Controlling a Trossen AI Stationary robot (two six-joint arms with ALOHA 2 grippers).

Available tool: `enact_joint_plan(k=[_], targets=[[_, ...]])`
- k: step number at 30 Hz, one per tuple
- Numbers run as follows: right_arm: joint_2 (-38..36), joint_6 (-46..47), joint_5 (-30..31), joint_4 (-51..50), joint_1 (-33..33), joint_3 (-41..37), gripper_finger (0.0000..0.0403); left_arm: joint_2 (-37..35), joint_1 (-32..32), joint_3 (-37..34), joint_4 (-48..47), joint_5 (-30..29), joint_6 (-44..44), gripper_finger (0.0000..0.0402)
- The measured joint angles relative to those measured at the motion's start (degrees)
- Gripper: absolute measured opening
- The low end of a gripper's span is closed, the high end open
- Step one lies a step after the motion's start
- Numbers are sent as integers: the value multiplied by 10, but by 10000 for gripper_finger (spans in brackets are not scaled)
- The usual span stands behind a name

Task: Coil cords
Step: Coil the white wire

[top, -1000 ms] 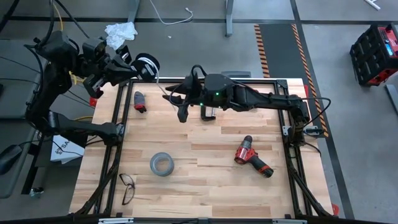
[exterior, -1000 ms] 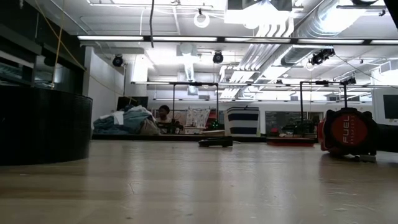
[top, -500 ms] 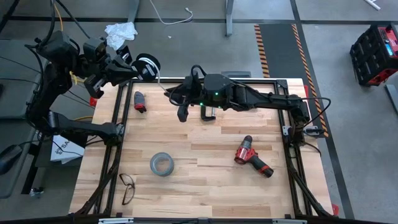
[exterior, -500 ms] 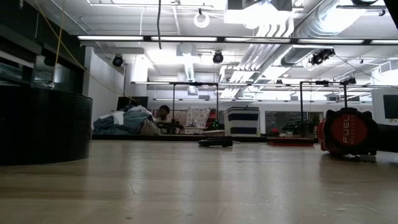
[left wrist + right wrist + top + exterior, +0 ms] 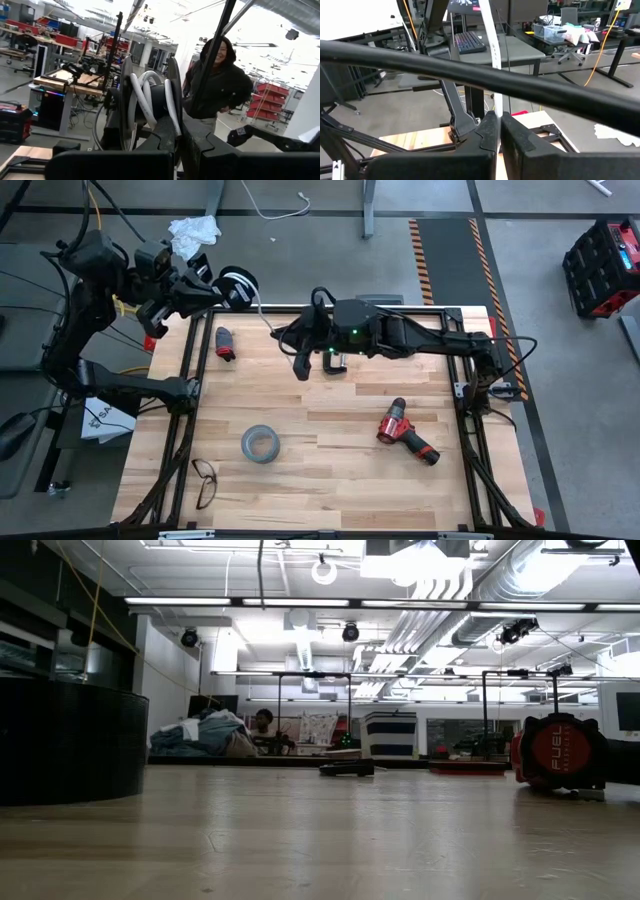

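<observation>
Right now I have the left gripper [image 5: 222, 290] raised just off the far left corner of the worktop [image 5: 330, 470], its fingers clamped on the small black spool [image 5: 238, 283], which already carries a few turns of white cord [image 5: 141, 95]. My right gripper [image 5: 300, 360] sits over the far middle of the worktop, fingers closed on the free run of that cord, which passes up between them in the right wrist view and stretches back toward the spool. My worry is tension: if I pull the right arm away too hard, I judge the thin cord could slip through the fingers or tug the spool askew in the left grip; too slack, and the next turn may miss the gap between the flanges and fall outside them. The cord could also catch on the right arm's own black cable [image 5: 485, 80], which crosses close in front of it. From above, the cord is plainly traceable between spool and fingers. The low view shows neither gripper, and the spool's label is out of sight.
</observation>
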Motion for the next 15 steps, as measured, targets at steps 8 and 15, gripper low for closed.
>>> enact_joint_plan(k=[8,15], targets=[[4,5,-23,2,0,0,1,4,12,0,-17,-13,-1,1],[8,2,-45,28,7,0,1,23,12,0,-14,-17,-37,1]])
